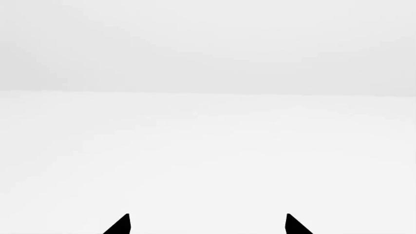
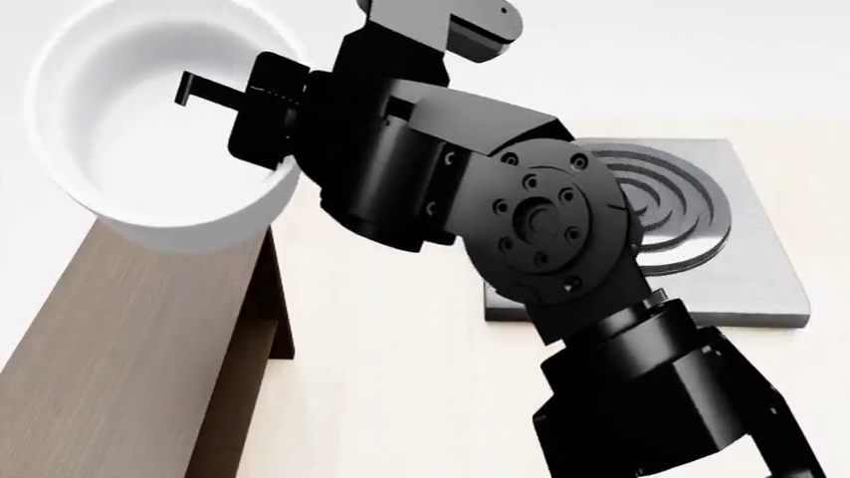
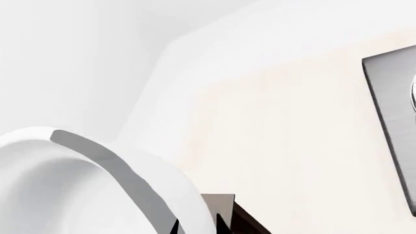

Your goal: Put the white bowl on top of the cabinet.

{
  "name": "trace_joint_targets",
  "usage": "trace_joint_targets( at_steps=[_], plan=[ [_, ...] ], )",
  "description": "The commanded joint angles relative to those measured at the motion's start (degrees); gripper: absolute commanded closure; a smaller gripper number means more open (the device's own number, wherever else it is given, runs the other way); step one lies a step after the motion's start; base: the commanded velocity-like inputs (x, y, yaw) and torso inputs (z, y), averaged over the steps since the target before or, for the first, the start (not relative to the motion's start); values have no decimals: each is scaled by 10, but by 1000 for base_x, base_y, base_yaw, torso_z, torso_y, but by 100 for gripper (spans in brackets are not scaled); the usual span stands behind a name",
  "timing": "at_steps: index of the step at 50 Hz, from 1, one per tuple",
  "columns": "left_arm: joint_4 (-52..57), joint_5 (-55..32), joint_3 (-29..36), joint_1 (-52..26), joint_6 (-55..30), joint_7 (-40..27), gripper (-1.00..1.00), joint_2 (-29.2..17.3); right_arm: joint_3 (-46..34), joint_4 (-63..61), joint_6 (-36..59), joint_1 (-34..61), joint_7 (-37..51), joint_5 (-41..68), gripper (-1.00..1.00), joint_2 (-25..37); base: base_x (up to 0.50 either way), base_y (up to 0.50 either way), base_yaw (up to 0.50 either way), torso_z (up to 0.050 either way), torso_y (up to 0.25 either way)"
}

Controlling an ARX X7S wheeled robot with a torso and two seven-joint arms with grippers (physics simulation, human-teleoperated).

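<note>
Bowl (image 2: 146, 139) pinched at rim by my right fingers (image 2: 253, 95) over the cabinet (image 2: 119, 339), unreleased; left fingers (image 1: 208, 225) spread, idle.

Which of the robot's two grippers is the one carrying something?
The right gripper: it clamps the white bowl's rim, holding it above the cabinet. The left gripper has nothing between its tips.

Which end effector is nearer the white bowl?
Right. The right end effector grips the white bowl at its rim, above the cabinet. The left end effector faces only blank white, bowl absent from its view.
</note>
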Motion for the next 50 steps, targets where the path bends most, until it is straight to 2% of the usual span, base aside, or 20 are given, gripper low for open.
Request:
trace_joint_targets(
  at_steps=[1,21,50],
  plan=[
    [-4,8,-9,-2,6,17,-100,12,19,-4,-9,4,-21,-7,100,-23,0,0,0,0,0],
    [-5,5,-9,-1,8,17,-100,10,-27,17,-29,-4,-52,19,100,-48,0,0,0,1,1],
    [0,4,-7,3,10,14,-100,9,-111,46,-73,1,-81,67,100,-43,0,0,0,0,1]
  ],
)
